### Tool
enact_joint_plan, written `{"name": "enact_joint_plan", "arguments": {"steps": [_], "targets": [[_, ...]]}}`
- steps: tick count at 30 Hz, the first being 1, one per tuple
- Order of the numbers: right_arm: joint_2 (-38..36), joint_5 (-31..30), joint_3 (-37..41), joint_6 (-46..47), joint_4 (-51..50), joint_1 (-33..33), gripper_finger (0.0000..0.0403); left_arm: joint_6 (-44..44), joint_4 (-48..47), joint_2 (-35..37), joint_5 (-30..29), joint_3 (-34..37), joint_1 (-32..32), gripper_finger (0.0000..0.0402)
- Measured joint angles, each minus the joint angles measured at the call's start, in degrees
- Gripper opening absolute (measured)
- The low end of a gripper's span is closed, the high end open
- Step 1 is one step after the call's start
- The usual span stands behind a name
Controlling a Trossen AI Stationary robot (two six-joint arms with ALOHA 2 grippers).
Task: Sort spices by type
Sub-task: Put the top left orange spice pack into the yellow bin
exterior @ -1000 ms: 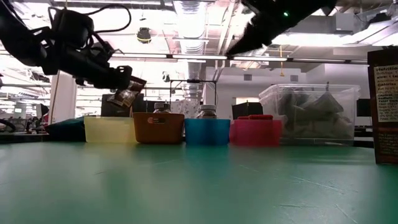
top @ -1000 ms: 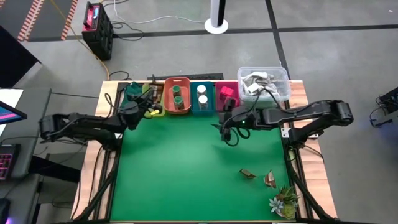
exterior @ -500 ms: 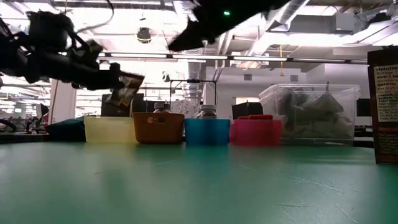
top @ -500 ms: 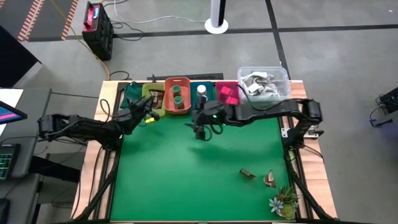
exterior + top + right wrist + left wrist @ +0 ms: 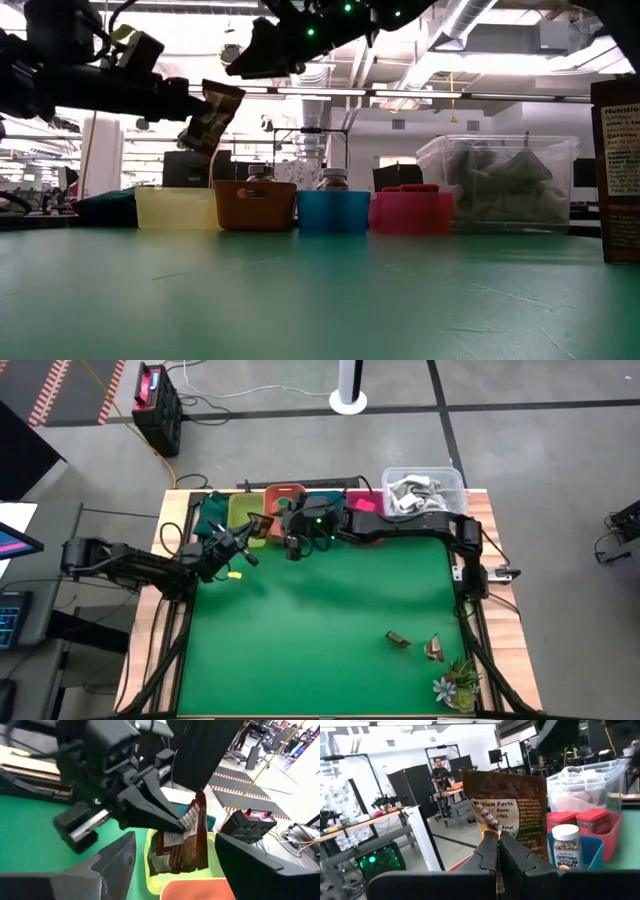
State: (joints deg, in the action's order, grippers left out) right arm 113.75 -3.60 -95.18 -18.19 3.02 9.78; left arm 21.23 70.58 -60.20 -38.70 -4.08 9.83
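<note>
Pinching a brown crinkly sachet (image 5: 507, 807) by its side, the left gripper (image 5: 243, 538) holds it upright, jaws clamped, above the yellow bin (image 5: 243, 510). Just beyond, the right gripper (image 5: 293, 546) hovers with fingers spread, empty, facing that sachet.

Right pincer (image 5: 175, 862): its two dark fingers (image 5: 117, 862) stand wide apart, with nothing between them.
Left pincer (image 5: 177, 826): it reaches in from farther off and pinches the brown sachet (image 5: 187, 840) at its edge.
Brown sachet: upright, white label facing the camera, raised above the yellow bin (image 5: 216, 851).
Orange bin (image 5: 192, 890): just beside the yellow one.
Surface (image 5: 30, 850): green.
</note>
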Motion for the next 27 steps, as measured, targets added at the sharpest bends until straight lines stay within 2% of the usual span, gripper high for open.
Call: {"name": "enact_joint_plan", "arguments": {"steps": [4, 9, 14, 19, 25, 27], "targets": [[1.0, 2.6, -1.1, 1.7, 0.1, 1.6, 0.0293, 1.5, 0.0, 0.0, 0.2, 0.0, -0.6, 0.0002], [1.0, 4.1, -1.1, 3.2, -0.6, 2.7, 0.0279, 3.1, 0.9, 0.0, 3.8, 0.0, -1.2, 0.0002], [1.0, 6.6, -1.1, 2.9, -1.5, 2.3, 0.0245, 3.3, 2.5, 0.0, 6.1, 0.0, -1.3, 0.0002], [1.0, 6.8, -1.1, 1.6, -2.8, 1.8, 0.0168, 2.0, 3.2, 0.0, 7.5, 0.0, -1.3, 0.0002], [1.0, 6.8, -1.1, -0.9, -4.7, 1.6, 0.0026, 0.1, 2.4, 0.0, 7.9, 0.0, -1.3, 0.0005], [1.0, 6.8, -1.1, -1.6, -5.9, 1.6, 0.0016, 0.4, 1.5, 0.0, 8.6, 0.0, -1.3, 0.0010]]}}
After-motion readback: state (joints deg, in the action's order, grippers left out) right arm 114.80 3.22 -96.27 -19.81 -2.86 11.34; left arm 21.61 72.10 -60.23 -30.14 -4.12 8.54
